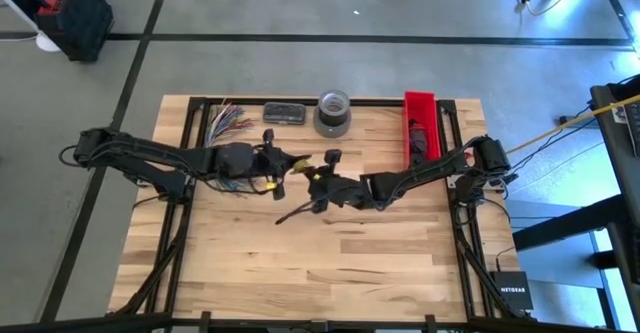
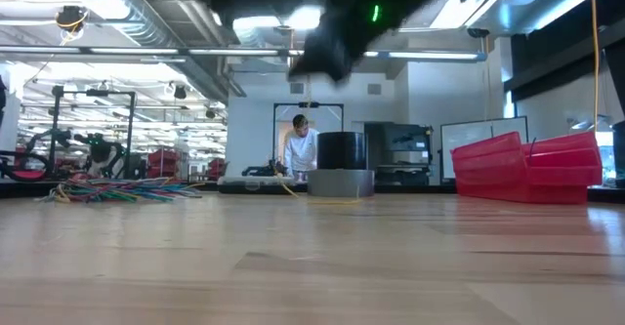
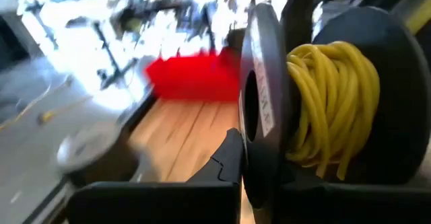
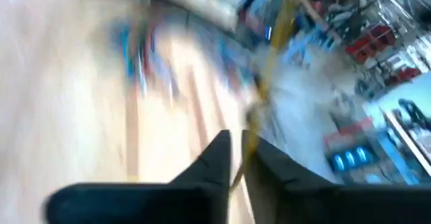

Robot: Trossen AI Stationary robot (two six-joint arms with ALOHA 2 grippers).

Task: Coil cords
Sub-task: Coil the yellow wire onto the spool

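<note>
A black spool (image 3: pixel 323 103) wound with yellow cord (image 3: pixel 333 106) is gripped by the closed left hand (image 1: pixel 275 163) above mid-bench. A yellow strand (image 4: pixel 259 96) lies between the right hand's (image 1: pixel 318 180) barely parted fingers. Slackened tension could loosen the coil. The loose cords (image 1: pixel 225 121) lie at the wooden bench's (image 1: pixel 320 263) far-left edge; a workshop lies beyond.

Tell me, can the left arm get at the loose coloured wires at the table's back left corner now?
Probably not now. The way to the coloured wires looks free, just behind the left gripper, but that gripper is shut on a spool of yellow cord, so it has no free fingers.
</note>
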